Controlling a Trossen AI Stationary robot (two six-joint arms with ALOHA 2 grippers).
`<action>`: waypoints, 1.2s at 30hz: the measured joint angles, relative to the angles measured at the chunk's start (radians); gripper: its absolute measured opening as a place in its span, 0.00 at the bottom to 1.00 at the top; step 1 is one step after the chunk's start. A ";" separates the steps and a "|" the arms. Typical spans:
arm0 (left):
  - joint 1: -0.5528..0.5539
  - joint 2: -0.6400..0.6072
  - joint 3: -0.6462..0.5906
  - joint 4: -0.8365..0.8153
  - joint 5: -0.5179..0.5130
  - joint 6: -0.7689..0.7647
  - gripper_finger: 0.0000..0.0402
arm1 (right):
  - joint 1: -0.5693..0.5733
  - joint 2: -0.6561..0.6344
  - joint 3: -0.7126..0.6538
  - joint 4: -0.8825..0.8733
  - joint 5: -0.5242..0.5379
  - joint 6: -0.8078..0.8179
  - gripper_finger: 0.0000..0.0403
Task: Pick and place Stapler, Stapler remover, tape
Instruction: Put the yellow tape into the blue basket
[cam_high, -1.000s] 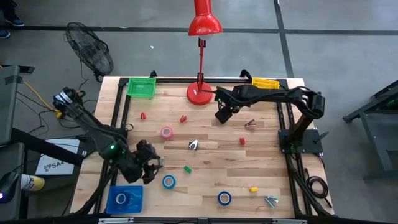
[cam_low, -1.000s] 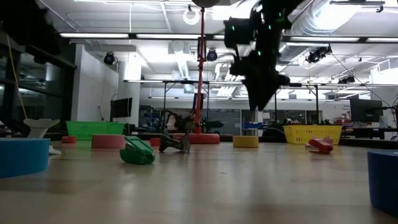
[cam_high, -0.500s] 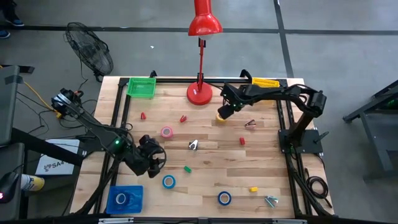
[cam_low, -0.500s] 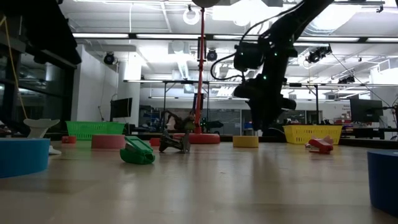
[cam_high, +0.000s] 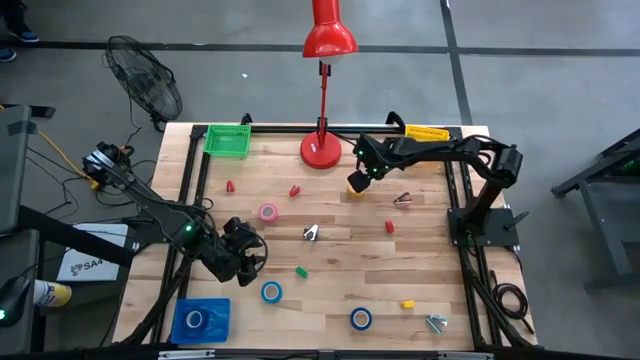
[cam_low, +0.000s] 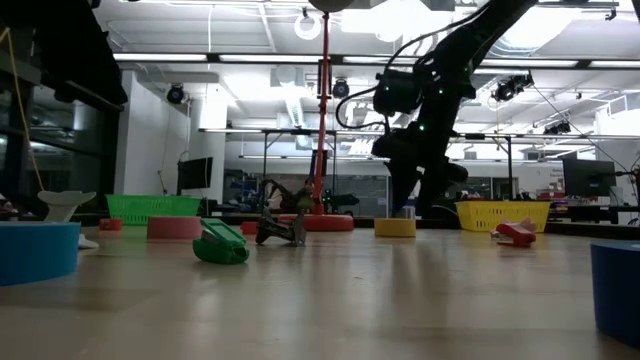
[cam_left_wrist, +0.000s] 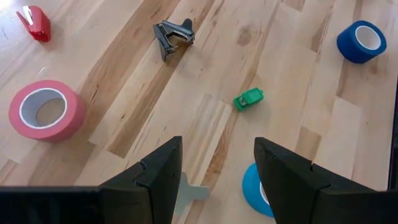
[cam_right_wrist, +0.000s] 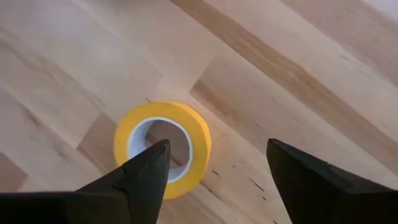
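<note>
While the right pincer (cam_high: 356, 183) hangs over the far middle of the surface (cam_high: 340, 300) with its fingers spread wide, a yellow tape roll (cam_right_wrist: 163, 148) lies flat on the wood right below it, free of both fingers and not held. It looks set to come down on that roll, though nothing is lifted yet.

Over to the left pincer (cam_high: 247, 254), near the front left: its fingers stand apart and empty too, hovering above a pale grey piece on the wood with a blue tape roll (cam_high: 271, 292) just beside it.

Now the count. 1 blue roll (cam_high: 195, 319) already sits in the blue tray (cam_high: 213, 325) at the front left corner, so at least 1 piece looks placed. The green basket (cam_high: 228, 140) and yellow basket (cam_high: 427, 133) along the far edge show nothing inside that I can make out.

Plenty left out on the surface: the pink roll (cam_high: 268, 212), another blue roll (cam_high: 361, 319), the dark staple remover (cam_left_wrist: 173, 35), a green stapler (cam_high: 301, 271), and several small red pieces (cam_high: 294, 190). By my reckoning the job is in its early part.
</note>
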 joint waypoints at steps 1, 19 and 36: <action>0.000 0.000 0.000 0.000 0.000 0.000 0.49 | 0.002 0.010 0.000 0.000 0.002 0.000 0.65; -0.002 0.000 0.000 -0.008 0.027 0.000 0.49 | 0.001 0.066 0.000 -0.018 0.002 0.021 0.47; -0.002 0.000 0.000 -0.007 0.027 0.000 0.49 | 0.001 0.066 0.002 -0.044 -0.083 0.003 0.08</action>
